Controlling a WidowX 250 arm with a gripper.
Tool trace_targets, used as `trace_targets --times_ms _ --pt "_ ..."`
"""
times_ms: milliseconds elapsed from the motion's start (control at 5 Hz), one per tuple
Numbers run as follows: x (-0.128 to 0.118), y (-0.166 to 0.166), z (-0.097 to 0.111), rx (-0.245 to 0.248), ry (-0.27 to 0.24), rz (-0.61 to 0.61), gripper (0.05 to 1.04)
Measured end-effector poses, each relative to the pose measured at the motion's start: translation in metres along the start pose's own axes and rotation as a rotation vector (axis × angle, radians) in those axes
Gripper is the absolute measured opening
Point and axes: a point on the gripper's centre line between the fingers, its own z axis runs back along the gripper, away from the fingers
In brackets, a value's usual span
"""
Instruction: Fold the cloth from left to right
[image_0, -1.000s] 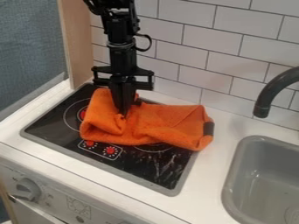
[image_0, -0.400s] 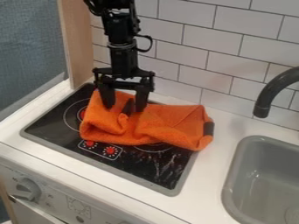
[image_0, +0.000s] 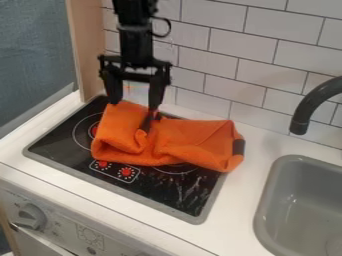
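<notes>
From near the back left corner of the stove top (image_0: 167, 196), orange cloth (image_0: 127, 142) doubled in rumpled layers, probably to carry the left side rightward. Above that back edge, black gripper (image_0: 134, 105) spread wide, pinching nothing, likely to leave the fold lying; cannot tell if touching. Farther right, cloth extended past the right edge onto the counter (image_0: 259, 150), perhaps as a base for folding.

Toy kitchen indicated: stove top (image_0: 53, 145) with printed rings set below jaws; sink (image_0: 294, 175) and tap (image_0: 304, 110) placed right of jaws in view; tiled wall (image_0: 244, 57) seen behind jaws; knob (image_0: 29, 216) mounted lower, nearer camera than jaws.
</notes>
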Motion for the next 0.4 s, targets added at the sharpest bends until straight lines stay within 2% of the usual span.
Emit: trace_targets --times_ms 200,400 --pt "-0.0005 0.0040 0.0235 0.030 -0.062 0.008 0.999" --pt "-0.0005 0.0045 0.0251 0.030 -0.067 0.009 0.999"
